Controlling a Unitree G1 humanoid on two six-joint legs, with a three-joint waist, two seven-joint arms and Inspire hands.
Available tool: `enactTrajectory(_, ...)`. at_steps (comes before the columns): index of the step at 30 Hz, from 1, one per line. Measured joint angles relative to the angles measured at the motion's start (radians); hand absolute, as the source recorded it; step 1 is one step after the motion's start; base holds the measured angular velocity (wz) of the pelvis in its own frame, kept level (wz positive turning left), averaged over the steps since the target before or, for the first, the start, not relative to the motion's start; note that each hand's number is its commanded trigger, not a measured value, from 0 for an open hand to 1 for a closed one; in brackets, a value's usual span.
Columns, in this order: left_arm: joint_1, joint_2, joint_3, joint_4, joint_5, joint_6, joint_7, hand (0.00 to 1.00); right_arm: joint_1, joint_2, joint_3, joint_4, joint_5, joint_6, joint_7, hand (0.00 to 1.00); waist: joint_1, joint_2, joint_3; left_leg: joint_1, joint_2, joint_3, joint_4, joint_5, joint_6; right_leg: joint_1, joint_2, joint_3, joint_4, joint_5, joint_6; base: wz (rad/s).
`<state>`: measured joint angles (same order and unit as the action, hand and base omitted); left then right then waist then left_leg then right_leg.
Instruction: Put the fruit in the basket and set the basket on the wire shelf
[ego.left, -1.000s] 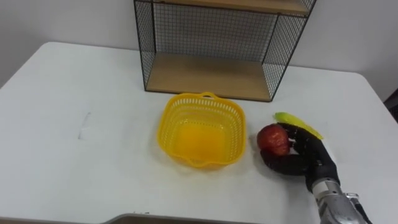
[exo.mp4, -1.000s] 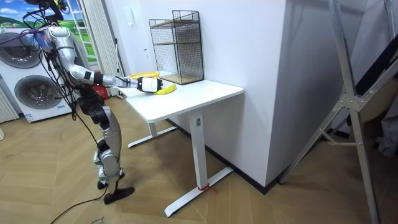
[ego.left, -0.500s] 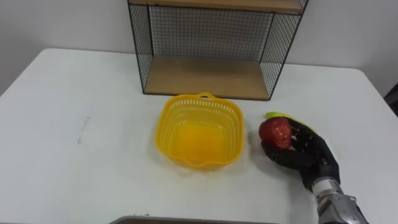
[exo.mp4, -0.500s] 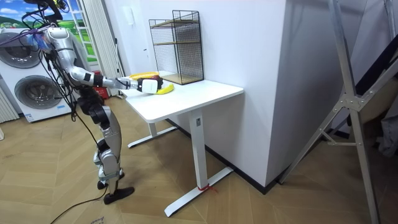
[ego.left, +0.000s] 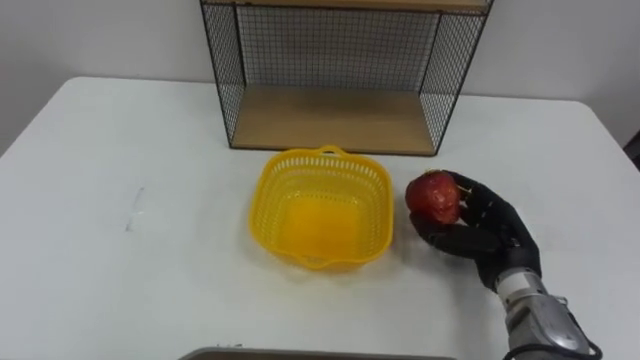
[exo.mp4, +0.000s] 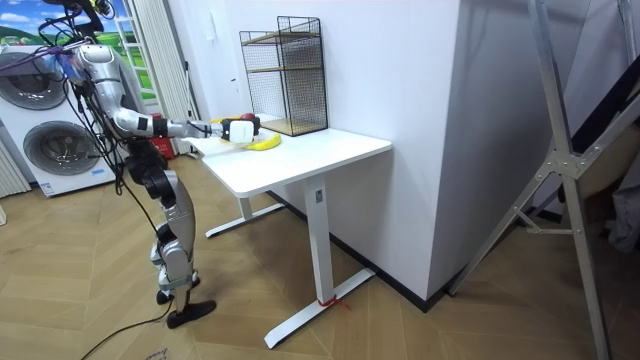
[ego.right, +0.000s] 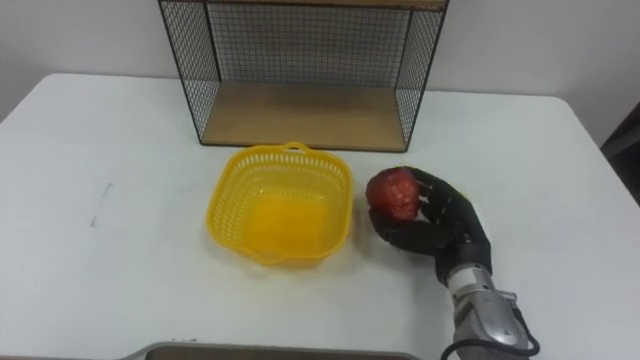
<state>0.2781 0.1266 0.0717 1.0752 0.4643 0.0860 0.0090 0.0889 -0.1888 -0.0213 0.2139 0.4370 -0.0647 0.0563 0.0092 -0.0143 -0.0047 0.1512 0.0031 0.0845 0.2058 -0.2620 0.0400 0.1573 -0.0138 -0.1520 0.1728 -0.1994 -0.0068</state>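
Note:
A red apple (ego.left: 433, 196) sits in my right hand (ego.left: 484, 232), whose dark fingers curl round it just right of the yellow plastic basket (ego.left: 322, 172); it appears lifted off the white table (ego.left: 120, 150). The same apple (ego.right: 392, 192) and right hand (ego.right: 443, 228) appear beside the basket (ego.right: 280, 157) in the right eye view. The basket is empty. Behind it stands the black wire shelf (ego.left: 340, 75) with a wooden bottom board. A yellow banana (exo.mp4: 264, 143) lies on the table in the room view, near the right hand (exo.mp4: 240, 129).
The table's right part (ego.left: 580, 170) and left part are bare white surface. In the room view I stand at the table's end, by washing machines (exo.mp4: 50, 150), with the shelf (exo.mp4: 285, 75) at the wall side.
My right hand has lifted the apple and carried it up and left toward the basket. The banana, visible behind the hand before, is now hidden in the eye views.

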Motion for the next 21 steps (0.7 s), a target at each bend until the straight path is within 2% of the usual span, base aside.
enactTrajectory(8, -0.005, 0.001, -0.001, 0.000, -0.001, -0.005, 0.000, 0.00, 0.000, -0.002, 0.000, -0.037, -0.002, 0.000, 0.012, 1.00, 0.002, -0.013, -0.0010, 0.002, 0.000, 0.005, 0.000, 0.000, 0.000, -0.005, 0.002, 0.006, 0.001, 0.000, 0.000, -0.01)
enactTrajectory(11, -0.006, 0.001, 0.000, 0.000, -0.001, -0.013, 0.000, 0.00, 0.000, -0.004, 0.000, -0.052, -0.009, 0.000, 0.010, 1.00, 0.018, -0.012, -0.0010, -0.004, 0.001, 0.014, 0.000, 0.000, 0.000, -0.014, 0.006, 0.013, 0.005, 0.000, -0.001, -0.10)
enactTrajectory(13, -0.011, 0.001, 0.000, 0.000, -0.001, -0.027, 0.000, 0.00, 0.000, -0.004, 0.001, -0.089, -0.009, 0.000, 0.011, 1.00, 0.024, -0.010, 0.0020, -0.010, 0.001, 0.014, 0.000, 0.000, 0.000, -0.021, 0.006, 0.013, 0.014, 0.000, -0.001, 0.00)
enactTrajectory(21, -0.008, 0.001, -0.017, 0.004, 0.002, -0.030, 0.000, 0.00, 0.000, -0.005, 0.050, -0.187, -0.058, -0.003, 0.020, 1.00, 0.029, -0.008, 0.0033, -0.009, 0.001, 0.013, 0.000, 0.000, 0.000, -0.020, 0.007, 0.014, 0.012, 0.000, 0.000, 0.00)
